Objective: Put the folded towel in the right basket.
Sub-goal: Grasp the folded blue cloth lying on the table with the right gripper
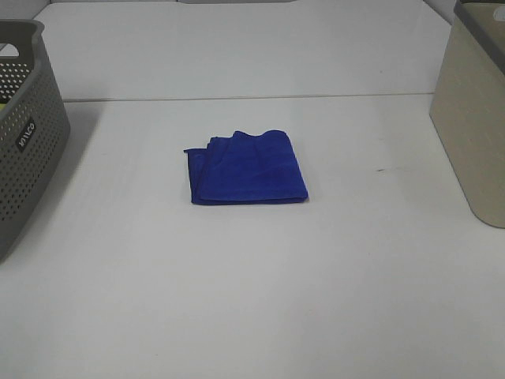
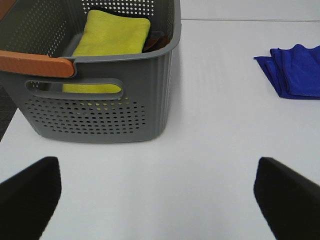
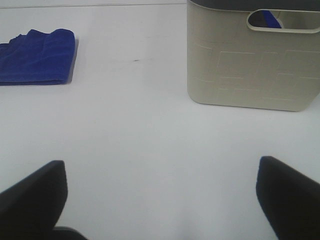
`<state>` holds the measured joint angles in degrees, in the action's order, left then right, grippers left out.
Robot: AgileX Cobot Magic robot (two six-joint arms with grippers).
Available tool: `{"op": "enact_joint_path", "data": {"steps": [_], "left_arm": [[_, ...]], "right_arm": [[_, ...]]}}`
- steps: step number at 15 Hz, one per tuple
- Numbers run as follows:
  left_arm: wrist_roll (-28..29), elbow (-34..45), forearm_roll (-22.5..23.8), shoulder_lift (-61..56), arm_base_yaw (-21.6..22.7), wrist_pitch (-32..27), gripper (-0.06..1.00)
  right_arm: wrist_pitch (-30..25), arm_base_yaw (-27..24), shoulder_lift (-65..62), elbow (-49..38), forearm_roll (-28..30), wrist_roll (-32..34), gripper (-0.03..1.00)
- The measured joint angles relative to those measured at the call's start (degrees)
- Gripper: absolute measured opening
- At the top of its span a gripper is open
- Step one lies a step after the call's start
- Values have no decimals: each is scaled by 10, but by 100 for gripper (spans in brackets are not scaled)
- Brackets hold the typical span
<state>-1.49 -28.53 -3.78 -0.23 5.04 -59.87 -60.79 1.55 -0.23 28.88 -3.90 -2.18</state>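
A folded blue towel [image 1: 246, 169] lies flat on the white table near the middle. It also shows in the left wrist view [image 2: 294, 70] and in the right wrist view [image 3: 36, 57]. The right basket [image 1: 473, 118], beige and solid-walled, stands at the right edge; the right wrist view shows its wall and handle slot [image 3: 252, 62]. My left gripper [image 2: 155, 197] is open and empty, well above the table near the grey basket. My right gripper [image 3: 160, 197] is open and empty, short of the beige basket. Neither arm shows in the high view.
A grey perforated basket [image 1: 24, 134] stands at the left edge; in the left wrist view its wall [image 2: 95, 107] has an orange handle [image 2: 35, 65], and a yellow cloth [image 2: 112, 37] lies inside. A seam [image 1: 237, 99] crosses the table behind the towel.
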Motion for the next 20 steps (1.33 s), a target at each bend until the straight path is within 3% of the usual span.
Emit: {"op": "enact_joint_path", "data": {"steps": [9, 15, 18, 20], "left_arm": [[0, 0, 0, 0, 0, 0, 97], [0, 0, 0, 0, 0, 0, 97], [0, 0, 0, 0, 0, 0, 97], [0, 0, 0, 0, 0, 0, 97]], "right_arm": [[-3, 0, 49, 11, -14, -1, 98], [-53, 0, 531, 317, -92, 14, 98], [-47, 0, 672, 421, -122, 9, 98], [-21, 22, 805, 501, -179, -18, 96]]}}
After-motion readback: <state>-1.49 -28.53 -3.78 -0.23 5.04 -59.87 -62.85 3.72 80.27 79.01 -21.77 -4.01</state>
